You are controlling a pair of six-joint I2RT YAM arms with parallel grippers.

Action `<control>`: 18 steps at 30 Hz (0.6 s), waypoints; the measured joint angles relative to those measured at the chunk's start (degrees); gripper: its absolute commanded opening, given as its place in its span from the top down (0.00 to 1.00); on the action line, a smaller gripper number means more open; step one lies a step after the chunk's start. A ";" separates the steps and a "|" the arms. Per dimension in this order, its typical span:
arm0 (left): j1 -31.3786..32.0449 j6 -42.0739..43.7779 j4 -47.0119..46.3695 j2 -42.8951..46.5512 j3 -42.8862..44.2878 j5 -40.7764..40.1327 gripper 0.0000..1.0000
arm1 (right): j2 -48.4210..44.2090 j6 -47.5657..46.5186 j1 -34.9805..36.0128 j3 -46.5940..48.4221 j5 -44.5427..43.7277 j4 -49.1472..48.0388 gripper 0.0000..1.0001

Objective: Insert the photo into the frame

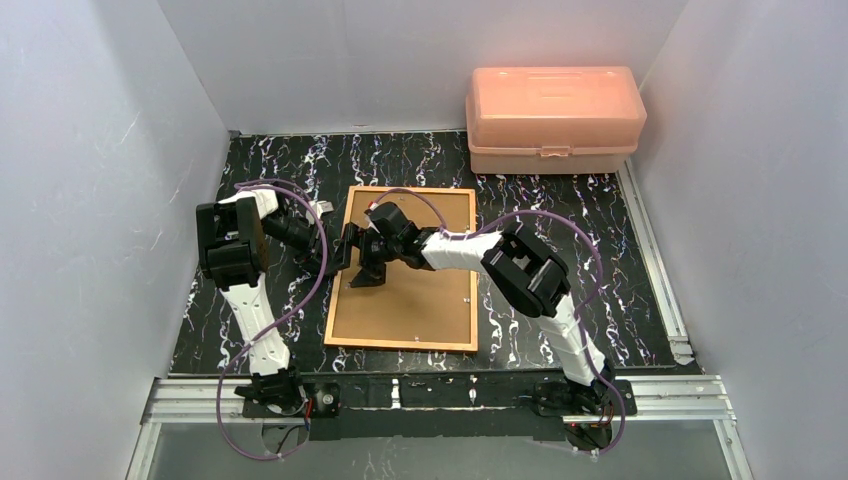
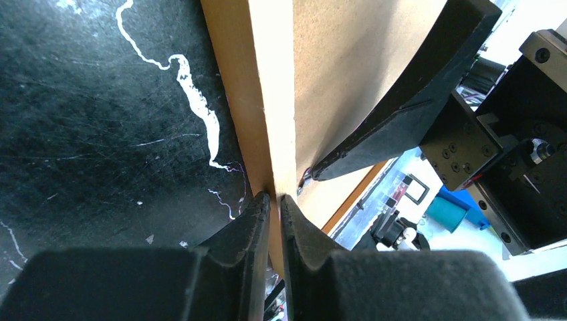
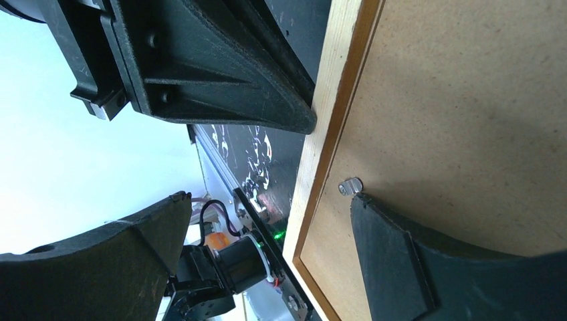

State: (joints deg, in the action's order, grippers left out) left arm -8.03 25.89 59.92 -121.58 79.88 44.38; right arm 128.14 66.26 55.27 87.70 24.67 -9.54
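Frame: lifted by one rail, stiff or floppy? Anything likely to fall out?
The thin orange-brown wooden picture frame looks rigid, so it would probably tilt up as one piece. Its rails are thin, so it is likely light. The plain brown backing board seems held by a small metal tab; it might shift if tipped.

- the top external camera sits high above and behind the arm bases. it looks down and forward over the whole black white-veined table top (image 1: 560, 215), from far enough to take in the orange-brown wooden picture frame (image 1: 400, 346) and the pink plastic lidded box (image 1: 553, 118) at the back.
- the left wrist camera looks along the left gripper (image 2: 274, 200), very close to the frame's left rail.
- the right wrist camera looks out between the fingers of the right gripper (image 3: 271, 197), equally close, from over the frame.
- both wrist views share that rail, and each shows a finger of the other arm.
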 measured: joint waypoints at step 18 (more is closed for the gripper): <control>-0.15 0.20 -0.35 0.00 -0.35 0.63 0.92 | 3.19 -1.01 0.04 4.76 1.27 0.55 0.03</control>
State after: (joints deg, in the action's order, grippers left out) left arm -8.19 26.09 59.57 -121.58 79.53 45.01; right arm 131.33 65.25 55.31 92.47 25.93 -8.99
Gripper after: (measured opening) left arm 0.089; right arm 0.971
